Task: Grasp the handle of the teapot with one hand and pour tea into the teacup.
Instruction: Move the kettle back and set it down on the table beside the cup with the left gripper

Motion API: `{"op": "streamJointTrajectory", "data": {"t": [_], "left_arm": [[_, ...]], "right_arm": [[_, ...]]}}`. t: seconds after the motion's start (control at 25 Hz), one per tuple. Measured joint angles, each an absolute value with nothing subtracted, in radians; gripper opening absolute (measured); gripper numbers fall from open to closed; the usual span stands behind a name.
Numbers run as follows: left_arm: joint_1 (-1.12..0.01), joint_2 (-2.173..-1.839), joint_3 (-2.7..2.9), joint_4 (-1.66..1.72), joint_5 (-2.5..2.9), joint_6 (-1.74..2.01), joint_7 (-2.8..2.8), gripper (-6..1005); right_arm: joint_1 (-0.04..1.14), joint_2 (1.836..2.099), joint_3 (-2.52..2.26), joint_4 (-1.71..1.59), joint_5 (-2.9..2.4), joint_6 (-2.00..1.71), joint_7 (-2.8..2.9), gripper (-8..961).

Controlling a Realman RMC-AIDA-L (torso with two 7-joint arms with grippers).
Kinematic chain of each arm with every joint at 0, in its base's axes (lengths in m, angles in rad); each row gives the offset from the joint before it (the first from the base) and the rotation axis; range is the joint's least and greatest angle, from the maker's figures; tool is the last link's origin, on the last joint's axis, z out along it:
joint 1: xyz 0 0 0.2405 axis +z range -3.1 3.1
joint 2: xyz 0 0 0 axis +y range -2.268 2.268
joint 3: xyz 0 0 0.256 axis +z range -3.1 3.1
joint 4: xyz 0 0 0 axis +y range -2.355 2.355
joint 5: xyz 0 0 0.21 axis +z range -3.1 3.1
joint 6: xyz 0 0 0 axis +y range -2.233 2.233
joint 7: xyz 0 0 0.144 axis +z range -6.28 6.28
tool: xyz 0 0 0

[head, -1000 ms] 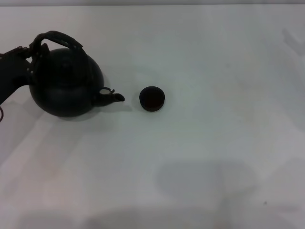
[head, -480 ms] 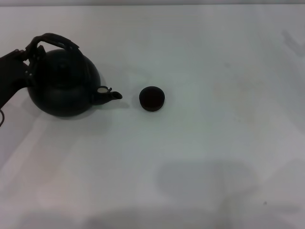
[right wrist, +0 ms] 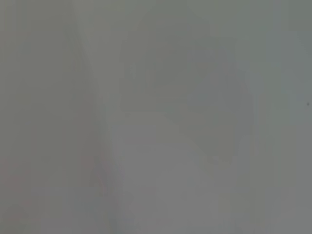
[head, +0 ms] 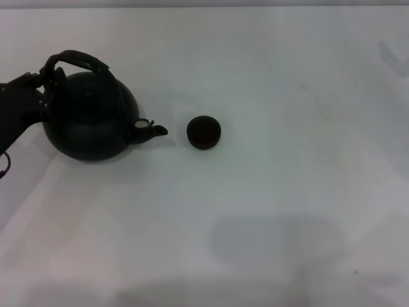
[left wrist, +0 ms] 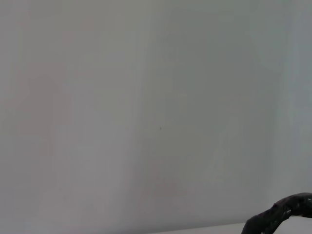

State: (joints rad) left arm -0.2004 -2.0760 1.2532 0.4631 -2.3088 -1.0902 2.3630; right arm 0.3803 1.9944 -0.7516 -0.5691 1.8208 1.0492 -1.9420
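The left end effector (head: 39, 86) grips the rough, dark arched handle (head: 75, 59) of the large round black teapot (head: 91, 123). Setting-down step: the teapot needs lowering onto the table, left of the tiny black round teacup (head: 204, 132), then letting go.

Light was soft and even over the white tabletop (head: 275, 77); a faint grey shadow lay near its front edge. The right wrist view was featureless grey blur.

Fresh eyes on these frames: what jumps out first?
The big round black teapot at the left of the white table, its short spout aimed at the tiny black teacup standing a short gap to its right. The left gripper meets the arched handle at its outer end. The right arm is not in view.
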Motion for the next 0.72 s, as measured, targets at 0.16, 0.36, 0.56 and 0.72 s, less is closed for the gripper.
{"op": "streamJointTrajectory", "data": {"t": [0.16,0.36,0.56,0.72], "left_arm": [[-0.201,-2.076,1.253,0.449,-2.319,-1.086,2.385,150],[-0.202,-2.076,1.253,0.420,-2.347,-1.090,2.407,147],[-0.207,-2.075,1.253,0.393,-2.350,-1.090,2.414,141],[-0.210,-2.076,1.253,0.384,-2.351,-1.090,2.415,145]], "right_arm": [[0.380,1.994,-0.752,-0.569,1.821,1.050,-1.942,857],[0.378,1.995,-0.752,-0.569,1.821,1.051,-1.942,857],[0.377,1.996,-0.752,-0.568,1.821,1.051,-1.942,857],[0.376,1.997,-0.749,-0.565,1.821,1.050,-1.942,857]]}}
